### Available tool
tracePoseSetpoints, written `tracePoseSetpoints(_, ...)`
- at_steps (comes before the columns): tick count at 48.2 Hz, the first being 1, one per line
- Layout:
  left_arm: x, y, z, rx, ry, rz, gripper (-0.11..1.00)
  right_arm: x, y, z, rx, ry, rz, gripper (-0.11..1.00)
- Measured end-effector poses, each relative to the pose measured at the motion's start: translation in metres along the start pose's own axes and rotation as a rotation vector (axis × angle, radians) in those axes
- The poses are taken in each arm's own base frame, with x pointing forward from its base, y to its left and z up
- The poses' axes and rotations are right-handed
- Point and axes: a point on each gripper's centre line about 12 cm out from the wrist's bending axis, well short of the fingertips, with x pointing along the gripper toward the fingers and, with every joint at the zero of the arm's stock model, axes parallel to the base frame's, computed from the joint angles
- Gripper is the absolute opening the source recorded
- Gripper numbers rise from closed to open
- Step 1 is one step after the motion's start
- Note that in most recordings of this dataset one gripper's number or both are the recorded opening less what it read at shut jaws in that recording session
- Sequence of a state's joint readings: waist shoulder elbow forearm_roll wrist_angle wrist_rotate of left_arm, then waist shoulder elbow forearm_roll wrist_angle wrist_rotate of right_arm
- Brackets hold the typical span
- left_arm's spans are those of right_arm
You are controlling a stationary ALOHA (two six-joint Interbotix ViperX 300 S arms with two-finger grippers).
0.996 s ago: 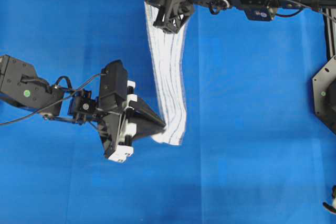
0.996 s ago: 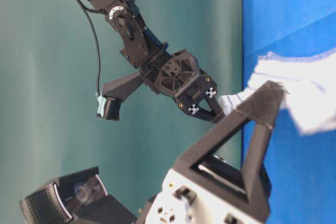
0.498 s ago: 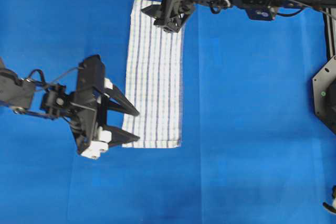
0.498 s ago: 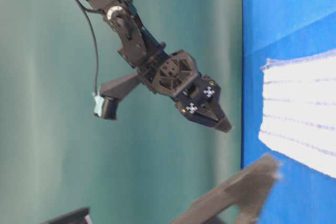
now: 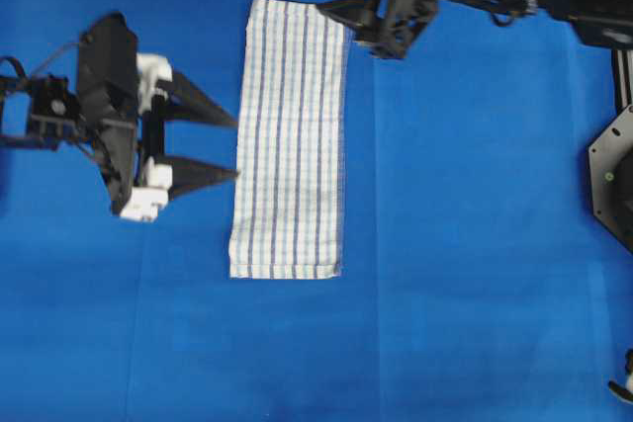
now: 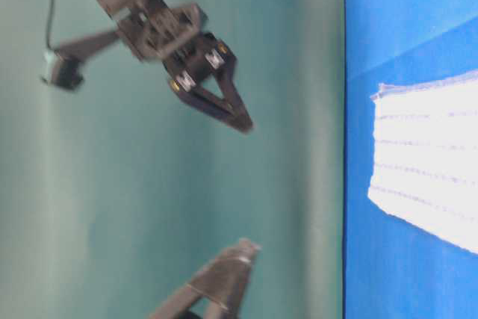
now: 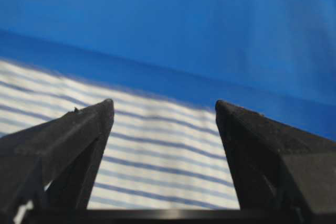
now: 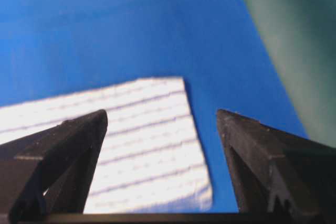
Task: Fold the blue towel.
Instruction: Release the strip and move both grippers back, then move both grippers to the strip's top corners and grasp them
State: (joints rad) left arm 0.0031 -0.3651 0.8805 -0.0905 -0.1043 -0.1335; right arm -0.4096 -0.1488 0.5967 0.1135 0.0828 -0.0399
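Observation:
The blue towel (image 5: 290, 140), white with thin blue stripes, lies flat on the table as a long narrow strip, and neither gripper touches it. My left gripper (image 5: 235, 148) is open just left of the towel's long left edge, its fingertips pointing at it. In the left wrist view the towel (image 7: 157, 150) fills the gap between the spread fingers (image 7: 79, 135). My right gripper (image 5: 341, 27) is open over the towel's far right corner, raised off the table (image 6: 237, 116). The right wrist view shows that corner (image 8: 147, 140) between its spread fingers (image 8: 252, 145).
A plain blue covering (image 5: 475, 244) spreads over the whole table. A black mount (image 5: 613, 175) sits at the right edge. In the table-level view a green backdrop (image 6: 112, 184) stands behind the table, and a finger of the left gripper (image 6: 224, 278) shows low in that view.
Both grippers let go of the towel and opened. The towel dropped flat into a long strip. The left gripper pulled back up and left; the right one rose and moved right.

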Motion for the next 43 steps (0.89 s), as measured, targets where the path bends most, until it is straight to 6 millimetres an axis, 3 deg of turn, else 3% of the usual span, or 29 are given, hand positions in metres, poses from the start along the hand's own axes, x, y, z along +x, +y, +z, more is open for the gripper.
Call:
tracePoseSetpoints(12, -0.016, 0.015, 0.019, 0.057, -0.019, 0.049, 0.71, -0.043, 0.012, -0.011, 0.021, -0.035, 0.035, 0.85)
tracePoseSetpoints(21, -0.019, 0.021, 0.022, 0.054, -0.016, 0.068, 0.71, -0.056, 0.012, -0.016, 0.035, -0.045, 0.039, 0.85)
tracePoseSetpoints(31, -0.011, 0.035, 0.02, 0.068, 0.005, 0.107, 0.71, -0.045, 0.01, -0.023, 0.038, -0.015, 0.03, 0.85)
tracePoseSetpoints(43, 0.015, 0.093, 0.001, 0.095, 0.053, 0.254, 0.71, -0.008, -0.011, -0.043, 0.096, 0.049, -0.029, 0.85)
